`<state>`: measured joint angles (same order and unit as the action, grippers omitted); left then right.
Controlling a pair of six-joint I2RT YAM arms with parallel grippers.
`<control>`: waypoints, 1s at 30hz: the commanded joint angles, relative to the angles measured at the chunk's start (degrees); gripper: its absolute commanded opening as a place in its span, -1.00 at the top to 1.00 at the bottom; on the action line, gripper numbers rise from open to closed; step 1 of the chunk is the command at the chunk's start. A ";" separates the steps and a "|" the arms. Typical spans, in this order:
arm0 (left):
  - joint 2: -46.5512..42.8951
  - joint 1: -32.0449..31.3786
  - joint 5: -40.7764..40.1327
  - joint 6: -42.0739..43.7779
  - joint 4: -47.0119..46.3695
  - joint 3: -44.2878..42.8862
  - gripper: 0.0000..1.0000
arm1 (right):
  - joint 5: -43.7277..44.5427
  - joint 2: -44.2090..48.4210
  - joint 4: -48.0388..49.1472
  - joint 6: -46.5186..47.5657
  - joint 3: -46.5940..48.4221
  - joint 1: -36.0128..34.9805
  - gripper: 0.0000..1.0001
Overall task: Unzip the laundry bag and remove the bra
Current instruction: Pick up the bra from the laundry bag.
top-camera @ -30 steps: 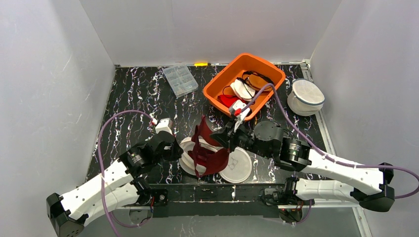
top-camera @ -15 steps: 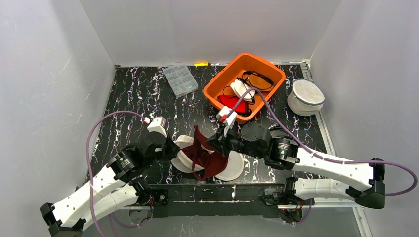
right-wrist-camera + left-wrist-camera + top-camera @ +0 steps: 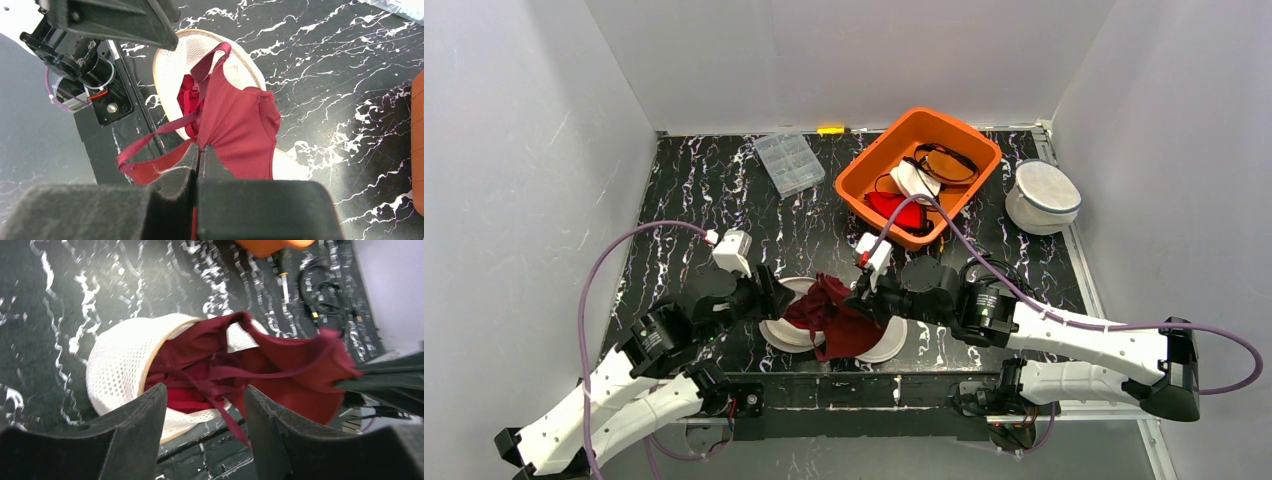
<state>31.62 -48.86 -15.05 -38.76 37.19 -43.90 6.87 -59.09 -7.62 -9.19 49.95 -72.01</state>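
White mesh laundry bag (image 3: 117, 370) lies on the black marbled table (image 3: 75, 280), mouth open, with the dark red bra (image 3: 285, 367) spilling out to its right (one strap trails below the bag). Left gripper (image 3: 205, 397) hangs to the left of the bag, fingers apart, gripping nothing. Right of the bag, the right gripper (image 3: 350, 382) pinches the bra's far tip.

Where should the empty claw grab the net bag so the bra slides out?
Probably the bare mesh end of the laundry bag, nearest the left claw, coming from that side: the bra spills out the opposite opening toward the right claw pinching it.
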 commanded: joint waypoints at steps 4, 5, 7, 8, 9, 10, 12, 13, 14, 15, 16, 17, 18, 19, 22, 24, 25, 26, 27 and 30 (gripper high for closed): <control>-3.73 0.15 12.75 13.75 -14.15 -1.56 -0.24 | -3.78 0.18 1.92 2.26 -1.08 0.21 0.97; -3.89 0.09 14.63 15.54 -16.56 -0.98 -0.26 | -4.38 0.25 2.25 2.33 -1.16 0.25 0.97; -4.56 0.14 21.21 19.69 -22.34 1.27 -0.31 | -6.06 0.35 2.61 2.54 -1.17 0.27 0.97; -5.08 0.12 23.99 21.91 -25.16 2.47 -0.33 | -6.51 0.38 2.75 2.74 -1.13 0.25 0.97; -5.75 0.11 26.46 24.69 -27.90 3.64 -0.36 | -8.23 0.37 2.71 2.84 -1.05 0.21 0.97; -6.33 0.11 29.15 27.33 -29.93 4.51 -0.37 | -9.19 0.34 2.50 2.98 -0.82 0.21 0.97; -6.63 0.16 31.73 32.32 -31.25 4.94 -0.44 | -10.62 0.29 1.71 3.29 -0.42 0.28 0.97; -6.16 0.15 32.94 35.41 -30.40 4.30 -0.45 | -11.07 0.27 1.18 3.45 -0.25 0.28 0.97; -5.20 0.14 34.56 37.75 -28.60 3.20 -0.45 | -11.38 0.24 0.94 3.46 -0.14 0.28 0.97; -4.10 0.13 36.45 40.38 -27.06 2.26 -0.45 | -11.62 0.24 0.78 3.53 -0.12 0.21 0.97; -2.90 0.17 38.04 42.62 -25.60 1.56 -0.45 | -11.84 0.29 0.61 3.58 -0.12 0.20 0.97; -1.60 0.13 39.24 44.57 -24.11 0.85 -0.44 | -12.14 0.22 0.56 3.57 -0.13 0.20 0.97; -0.45 0.11 39.75 46.43 -22.41 0.23 -0.43 | -12.37 0.28 0.57 3.72 -0.04 0.27 0.97; 0.88 0.09 39.86 48.04 -20.79 -0.26 -0.43 | -12.60 0.21 0.43 3.76 0.04 0.23 0.97; 2.37 0.15 39.91 51.53 -18.32 -0.50 -0.39 | -13.00 -0.07 0.17 3.95 0.49 0.21 0.97; 3.02 0.12 40.22 52.82 -16.88 -0.87 -0.37 | -13.03 -0.11 -0.24 4.23 0.95 0.23 0.97; 3.28 0.16 40.27 53.28 -16.06 -1.04 -0.35 | -12.98 -0.07 -0.45 4.33 1.13 0.21 0.97; 3.42 0.17 40.29 53.63 -15.28 -1.07 -0.32 | -12.94 -0.08 -0.55 4.43 1.31 0.20 0.97; 3.51 0.16 40.46 53.78 -14.74 -0.99 -0.29 | -12.80 -0.11 -0.70 4.43 1.43 0.25 0.97; 3.67 0.16 41.03 53.19 -14.39 -0.24 -0.10 | -12.41 -0.13 -0.53 4.53 1.46 0.22 0.97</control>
<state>35.48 -48.86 23.55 12.03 20.21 -42.81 -4.97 -59.29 -8.86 -5.74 48.97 -72.01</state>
